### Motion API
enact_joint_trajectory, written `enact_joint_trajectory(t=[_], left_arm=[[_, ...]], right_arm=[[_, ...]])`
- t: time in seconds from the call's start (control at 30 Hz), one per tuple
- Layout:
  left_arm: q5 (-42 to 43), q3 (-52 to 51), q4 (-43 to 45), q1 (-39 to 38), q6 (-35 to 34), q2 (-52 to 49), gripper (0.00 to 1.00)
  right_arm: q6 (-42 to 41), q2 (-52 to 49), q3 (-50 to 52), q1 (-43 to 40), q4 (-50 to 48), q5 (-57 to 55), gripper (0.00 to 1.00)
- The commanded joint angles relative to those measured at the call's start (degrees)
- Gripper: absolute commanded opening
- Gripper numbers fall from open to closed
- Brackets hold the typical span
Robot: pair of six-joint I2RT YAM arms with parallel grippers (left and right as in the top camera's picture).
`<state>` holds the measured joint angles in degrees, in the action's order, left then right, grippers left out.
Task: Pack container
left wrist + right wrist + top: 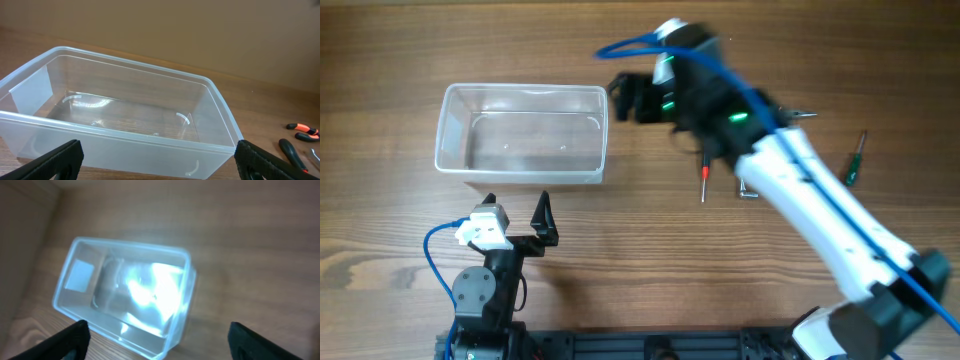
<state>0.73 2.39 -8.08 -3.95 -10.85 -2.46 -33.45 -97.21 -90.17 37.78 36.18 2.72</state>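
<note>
A: Left end effector point(517, 208)?
B: Fingers spread wide, just short of the container point(523, 90), a clear, shallow tub with rounded corners on the wooden surface point(400, 230).
A: Right end effector point(625, 100)?
B: Blurred overhead by the tub's right end; its wrist view shows it wide too. Only overhead shows the green screwdriver point(855, 160), far right.

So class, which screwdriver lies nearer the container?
The red-handled screwdriver: it lies closest to the container, while the green-handled screwdriver lies far off to the right.
</note>
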Motion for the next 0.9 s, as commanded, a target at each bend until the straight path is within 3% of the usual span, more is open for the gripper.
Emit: enact_joint_trajectory(t=[0.0, 0.1, 0.47, 0.77, 0.87], left_arm=[[-0.15, -0.24, -0.04, 0.33, -0.50, 0.13, 1.00], [-0.15, -0.24, -0.04, 0.33, -0.50, 0.13, 1.00], [-0.15, -0.24, -0.04, 0.33, -0.50, 0.13, 1.00], [-0.15, -0.26, -0.04, 0.33, -0.50, 0.13, 1.00], [-0.15, -0.26, -0.04, 0.33, -0.50, 0.13, 1.00]], right_arm=[[-11.58, -5.81, -1.11, 5.99, -0.17, -11.39, 0.79], [-15.47, -9.94, -1.11, 7.82, -0.37, -14.73, 0.78], [-16.22, -20.35, -1.11, 7.37, -2.71, -13.88, 0.73], [-15.89, -20.76, -1.11, 4.68, 1.27, -13.22, 0.28], [-11.87, -20.65, -1.11, 4.02, 4.22, -13.25, 0.14]])
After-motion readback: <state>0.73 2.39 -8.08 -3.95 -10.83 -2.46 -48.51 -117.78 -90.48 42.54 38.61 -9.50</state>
